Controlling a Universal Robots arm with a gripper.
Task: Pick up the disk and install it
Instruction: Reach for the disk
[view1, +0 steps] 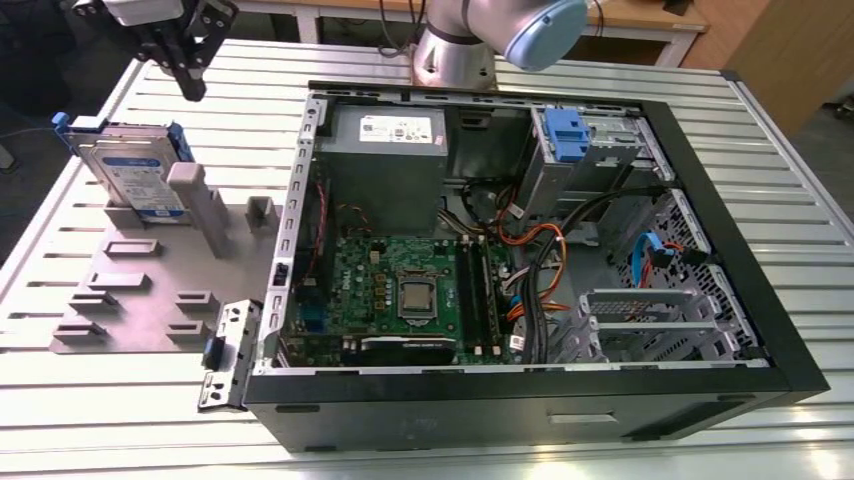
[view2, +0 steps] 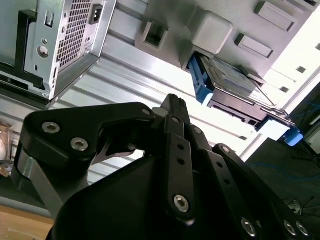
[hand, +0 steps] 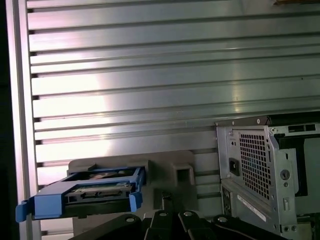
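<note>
1. Tally of the main things: one gripper (view1: 195, 88), one disk (view1: 134, 175), one grey fixture plate (view1: 147, 290) and one open computer case (view1: 534, 385), all on one slatted metal table (view1: 120, 420).
2. The gripper's black fingers are drawn together at the tips with nothing between them. It grips nothing and touches nothing. In both wrist views the tips meet in a single narrow point (view2: 172, 102) (hand: 165, 200).
3. The disk stands below the gripper's fingertips and clear of them, with open air between.
4. It is a flat silver rectangle with a white-and-blue label on its broad face and a blue plastic bracket running along its edges. One blue end of the bracket juts out past the body.
5. It stands on edge, slightly tilted, with its lower edge in the fixture plate and a tall grey post (view1: 200, 205) just beside it. Both wrist views show the same pose (view2: 230, 75) (hand: 90, 192).
6. The computer case lies off to the gripper's side, toward the exterior view's right, and farther from the gripper than the disk is.
7. The side panel is off, and inside are one green motherboard (view1: 400, 290), one grey power-supply box (view1: 387, 130) and one blue tab (view1: 566, 135) on a grey metal cage.
8. The second wrist view shows the perforated rear corner of the case (view2: 65, 35) beyond the fingers, well apart from the disk.
</note>
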